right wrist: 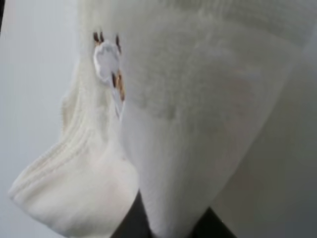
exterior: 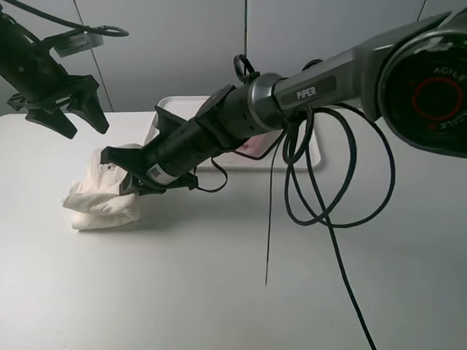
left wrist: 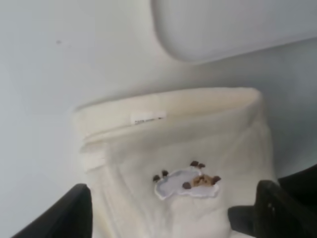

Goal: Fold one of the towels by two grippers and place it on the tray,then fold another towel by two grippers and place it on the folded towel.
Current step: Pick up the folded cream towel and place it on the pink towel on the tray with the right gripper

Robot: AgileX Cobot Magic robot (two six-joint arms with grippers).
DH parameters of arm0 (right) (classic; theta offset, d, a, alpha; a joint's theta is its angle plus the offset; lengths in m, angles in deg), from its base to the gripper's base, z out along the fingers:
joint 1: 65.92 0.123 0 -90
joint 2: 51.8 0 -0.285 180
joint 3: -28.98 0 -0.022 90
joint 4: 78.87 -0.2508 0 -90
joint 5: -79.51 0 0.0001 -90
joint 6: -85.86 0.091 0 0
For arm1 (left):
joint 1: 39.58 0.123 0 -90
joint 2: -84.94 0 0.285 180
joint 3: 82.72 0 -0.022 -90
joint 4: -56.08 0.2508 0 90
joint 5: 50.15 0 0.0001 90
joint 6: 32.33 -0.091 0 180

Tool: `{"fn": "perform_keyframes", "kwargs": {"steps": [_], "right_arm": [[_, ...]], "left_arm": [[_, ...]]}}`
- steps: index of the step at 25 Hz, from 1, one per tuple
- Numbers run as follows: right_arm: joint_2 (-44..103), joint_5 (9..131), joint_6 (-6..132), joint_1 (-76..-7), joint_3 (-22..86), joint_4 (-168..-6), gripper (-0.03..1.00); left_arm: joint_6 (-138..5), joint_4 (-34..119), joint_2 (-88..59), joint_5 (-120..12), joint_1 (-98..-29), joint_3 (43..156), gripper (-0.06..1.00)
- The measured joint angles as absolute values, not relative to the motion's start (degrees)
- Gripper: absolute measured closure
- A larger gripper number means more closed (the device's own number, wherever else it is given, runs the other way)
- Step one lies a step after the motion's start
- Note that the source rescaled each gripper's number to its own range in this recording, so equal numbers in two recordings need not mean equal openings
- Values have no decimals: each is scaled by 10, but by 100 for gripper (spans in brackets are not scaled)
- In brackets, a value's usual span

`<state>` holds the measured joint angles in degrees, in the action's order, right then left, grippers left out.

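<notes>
The cream towel [exterior: 102, 197] lies bunched and partly folded on the white bench [exterior: 214, 297], toward the left side of the exterior high view and close to the white tray [exterior: 315, 159], which sits at the back behind the right arm [exterior: 298, 93]. In that tray a bit of pink cloth [exterior: 254, 147] shows beneath the arm; most of it is hidden. The right tool [exterior: 119, 167] reaches across the middle and is down at the towel's upper right edge, its dark fingers closed onto a fold of the fabric; the right wrist view confirms this, with thick cream cloth [right wrist: 173, 124] rising straight out from between the dark finger bases at the bottom of the frame and filling over half of the picture. A small embroidered patch [left wrist: 188, 182] in white and brown shows on the towel in both wrist views, and a little white label [left wrist: 147, 118] sits along its folded hem. The left tool [exterior: 71, 112] hangs in the air above and behind the towel, released, its two dark fingers [left wrist: 74, 213] spread wide to either side of the cloth and not touching it. Loose black cables [exterior: 333, 186] dangle from the right arm over the bench.
</notes>
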<state>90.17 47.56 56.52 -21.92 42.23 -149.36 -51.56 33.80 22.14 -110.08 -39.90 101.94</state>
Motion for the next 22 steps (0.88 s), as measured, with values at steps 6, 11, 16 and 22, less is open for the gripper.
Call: {"fn": "perform_keyframes", "kwargs": {"steps": [6, 11, 16, 22], "right_arm": [[870, 447, 592, -268, 437, -1414, 89], [870, 414, 641, -299, 492, -1337, 89], [870, 393, 691, -331, 570, -1287, 89], [870, 389, 727, -378, 619, -1285, 89]], "left_arm": [[-540, 311, 221, -1101, -397, 1019, 5], [-548, 306, 221, -1105, -397, 1019, 5], [-554, 305, 221, -1114, -397, 1019, 5], [-555, 305, 221, -1116, -397, 1019, 5]]}}
